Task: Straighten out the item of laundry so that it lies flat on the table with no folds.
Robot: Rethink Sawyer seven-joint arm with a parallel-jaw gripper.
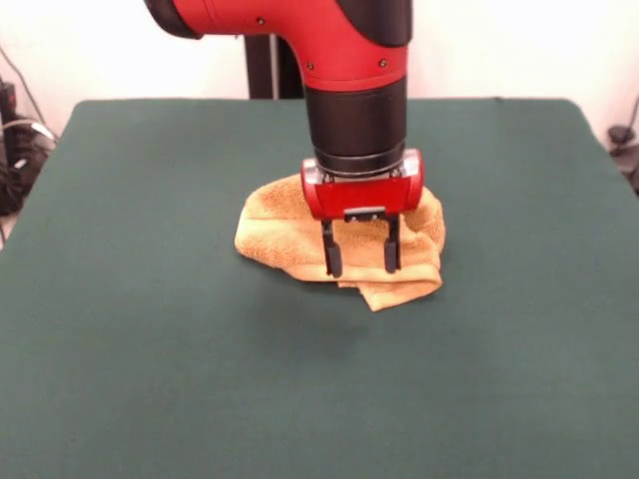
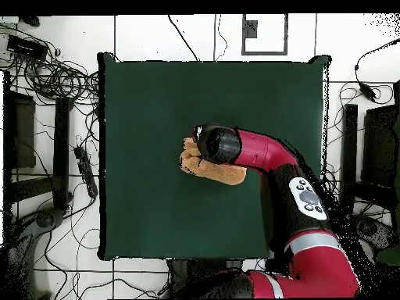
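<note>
Lying bunched and folded near the middle of the green bench [image 1: 130,329], a little above centre in the front view: orange-tan towel [image 1: 275,235], heaped in soft layers rather than spread flat. Poking out at the lower right of the heap, one folded corner, resting on the cloth. Hanging straight down over the towel from the top of the frame: red and black arm, ending in the jaws [image 1: 360,259]. Standing apart with a clear gap between the two dark fingers [image 1: 332,254], gripping nothing; tips reaching down to the towel's front edge, contact not possible to tell. In the overhead view, showing near the centre of the bench, towel [image 2: 223,173] partly covered by the arm reaching in from the lower right of the frame.
</note>
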